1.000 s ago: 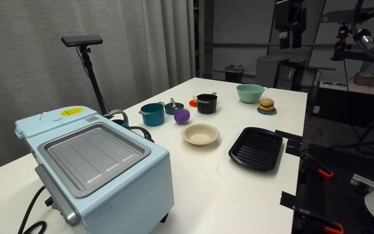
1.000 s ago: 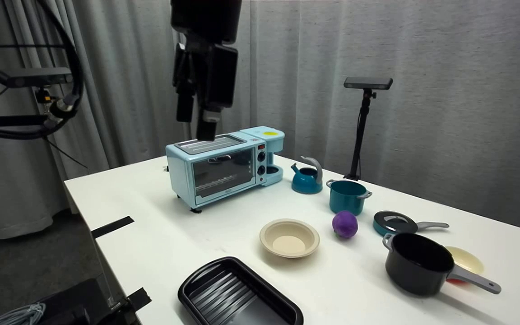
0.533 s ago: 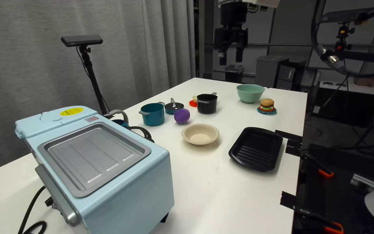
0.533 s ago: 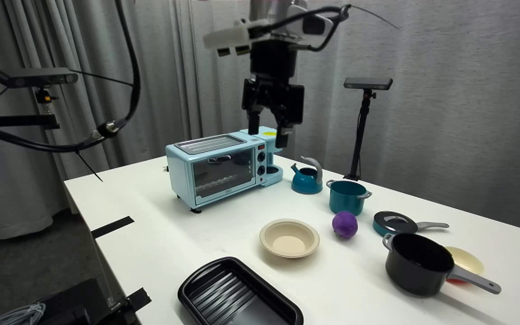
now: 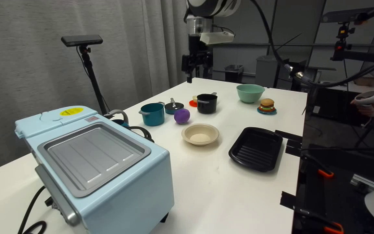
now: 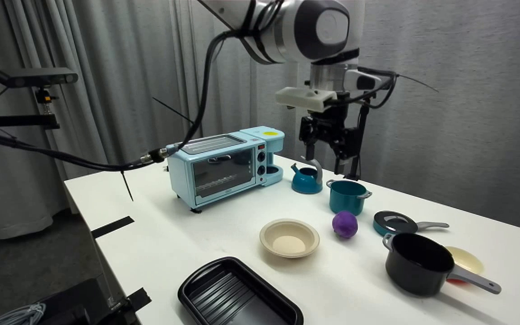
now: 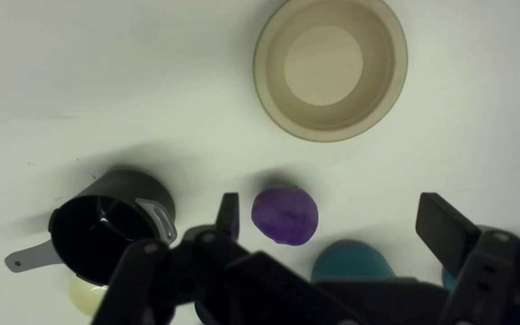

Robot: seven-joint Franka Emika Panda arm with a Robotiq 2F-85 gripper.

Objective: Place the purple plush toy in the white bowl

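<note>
Two fingers (image 7: 445, 234) of yr gripper (image 7: 330, 215) are spread wide, w/ nothing held; you're up in the air above the table (image 6: 165, 225) in both exterior views. Purple plush toy (image 7: 285, 215) sits on the table, lower than the fingers: in wrist view it shows btwn them, nearer the finger on the view's left & apart from both. White bowl (image 7: 323, 65) is near it, higher up in wrist view, w/ the toy outside it. Teal pot (image 6: 346, 201) & black pot (image 6: 415, 273) stand nearby.
</note>
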